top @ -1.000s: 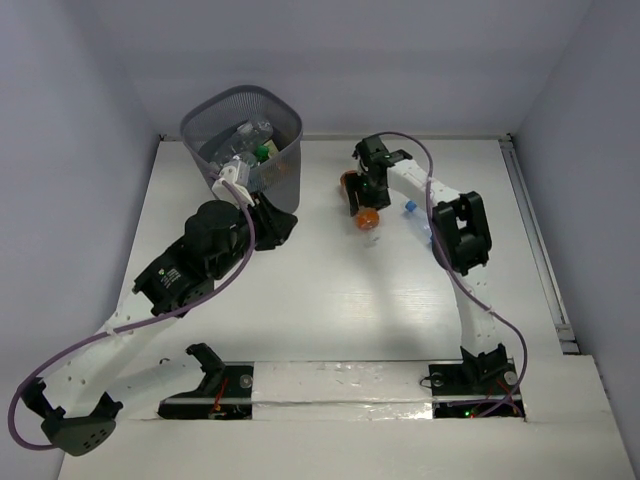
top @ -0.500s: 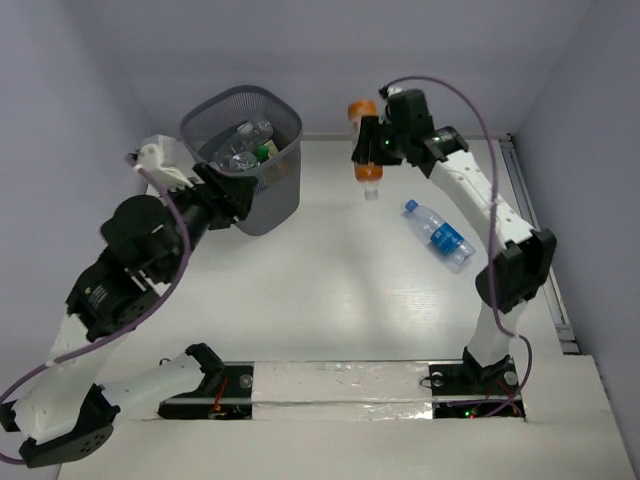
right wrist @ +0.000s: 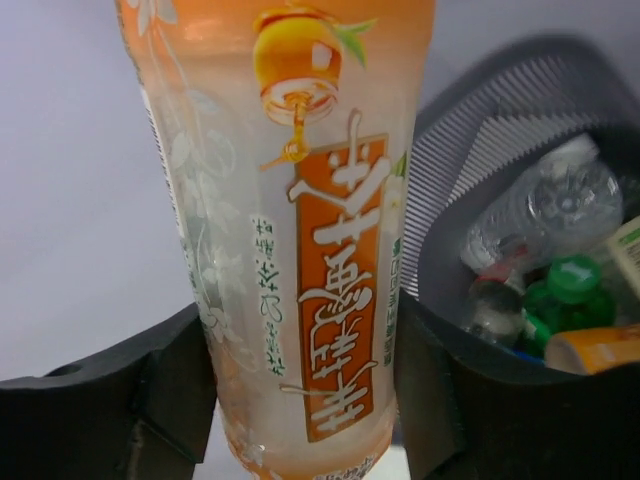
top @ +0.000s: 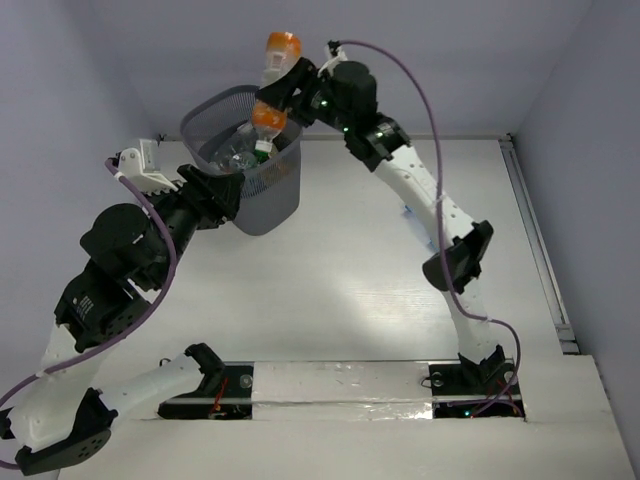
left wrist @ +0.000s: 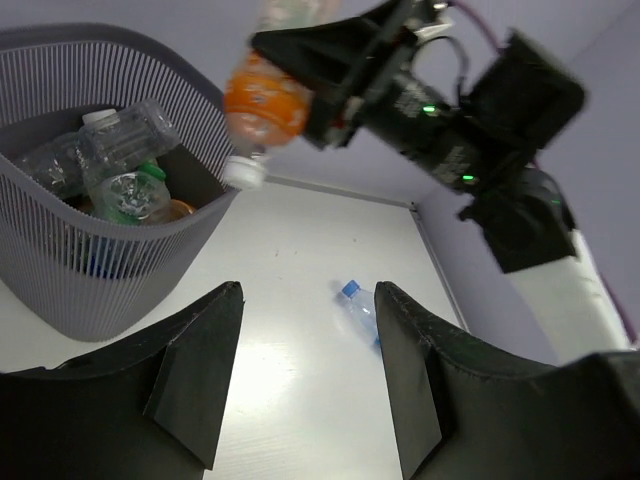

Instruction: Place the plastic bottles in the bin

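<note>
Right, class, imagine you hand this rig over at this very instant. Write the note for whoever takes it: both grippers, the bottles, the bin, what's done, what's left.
Left gripper: open and empty, beside the bin.
Right gripper: shut on the orange bottle, held cap-down above the bin's edge.
Done: several bottles lie in the bin.
Left: let the orange bottle drop in, then fetch the blue-capped bottle lying on the table. It is the only loose one in view.
</note>
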Robot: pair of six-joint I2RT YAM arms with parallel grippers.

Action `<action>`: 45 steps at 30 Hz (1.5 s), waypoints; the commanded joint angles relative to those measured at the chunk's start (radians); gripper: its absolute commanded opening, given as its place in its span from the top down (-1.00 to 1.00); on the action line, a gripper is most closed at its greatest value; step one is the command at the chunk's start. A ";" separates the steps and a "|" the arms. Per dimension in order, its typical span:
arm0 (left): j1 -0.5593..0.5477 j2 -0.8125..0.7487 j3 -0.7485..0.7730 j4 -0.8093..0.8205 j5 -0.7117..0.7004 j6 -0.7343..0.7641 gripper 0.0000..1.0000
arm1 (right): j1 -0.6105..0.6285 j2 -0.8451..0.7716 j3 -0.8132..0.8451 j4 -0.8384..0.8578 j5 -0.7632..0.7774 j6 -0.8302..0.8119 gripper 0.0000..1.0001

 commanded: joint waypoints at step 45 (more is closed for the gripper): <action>-0.001 -0.136 -0.171 0.059 0.103 0.023 0.05 | -0.463 -0.253 -0.982 -0.593 0.554 -0.684 -1.00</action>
